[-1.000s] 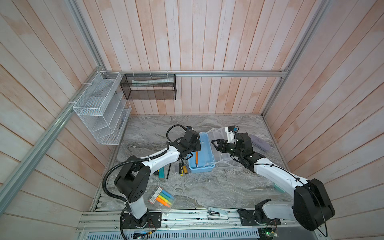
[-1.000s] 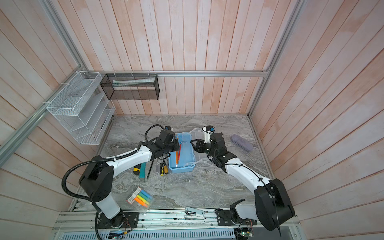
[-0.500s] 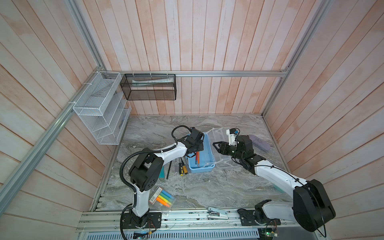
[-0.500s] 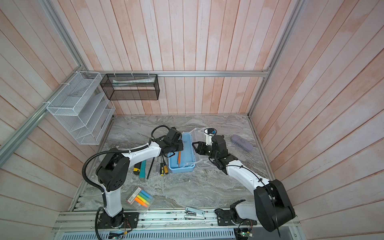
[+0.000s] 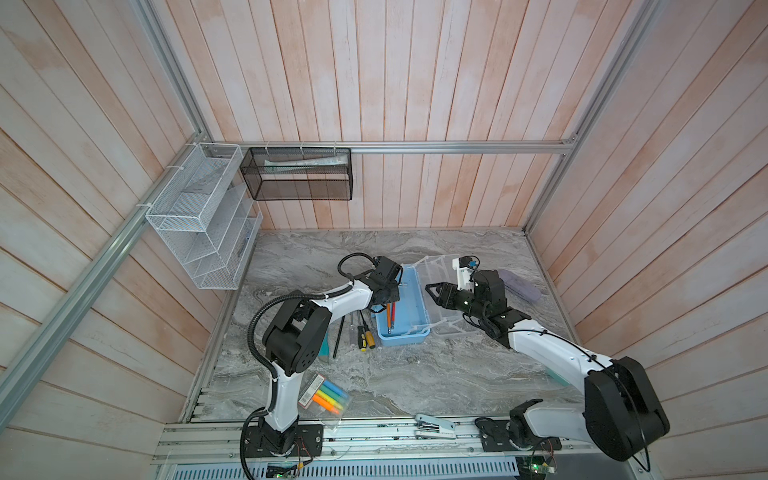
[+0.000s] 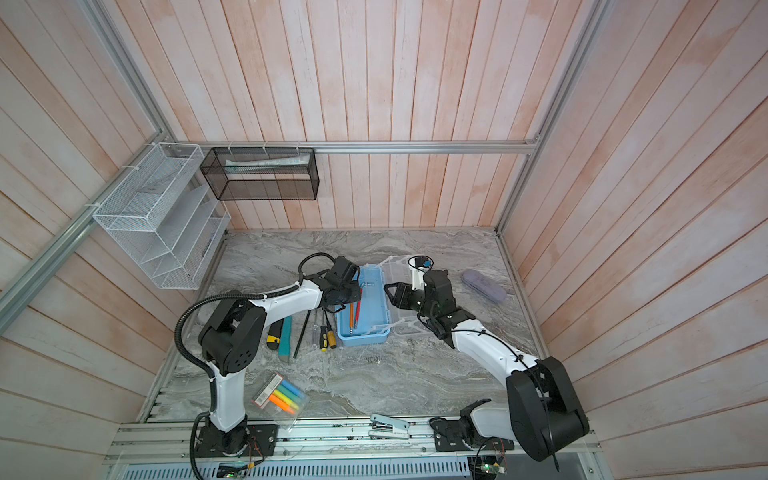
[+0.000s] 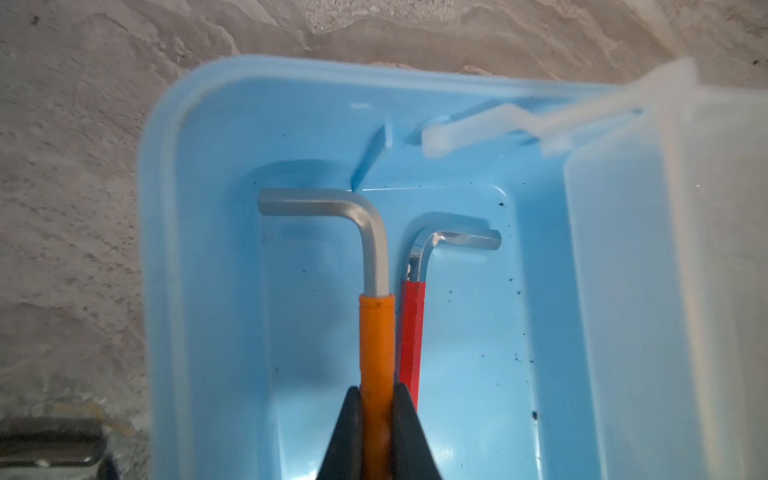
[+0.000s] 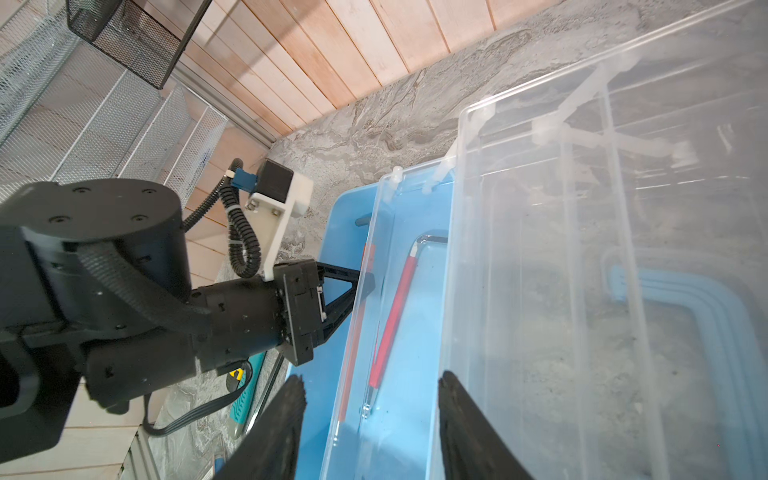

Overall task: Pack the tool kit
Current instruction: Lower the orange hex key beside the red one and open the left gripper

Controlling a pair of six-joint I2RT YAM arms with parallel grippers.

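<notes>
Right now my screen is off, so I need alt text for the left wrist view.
The left gripper is shut on an orange hex key inside the blue tool kit. A red hex key lies beside it, with the clear lid open.

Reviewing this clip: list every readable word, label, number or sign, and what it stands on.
No text is legible in any view.
White label on the highlighter packet: too small to read.
Print on the tube in the black mesh basket: blurred.
Tool kit: no marking seen.
</notes>
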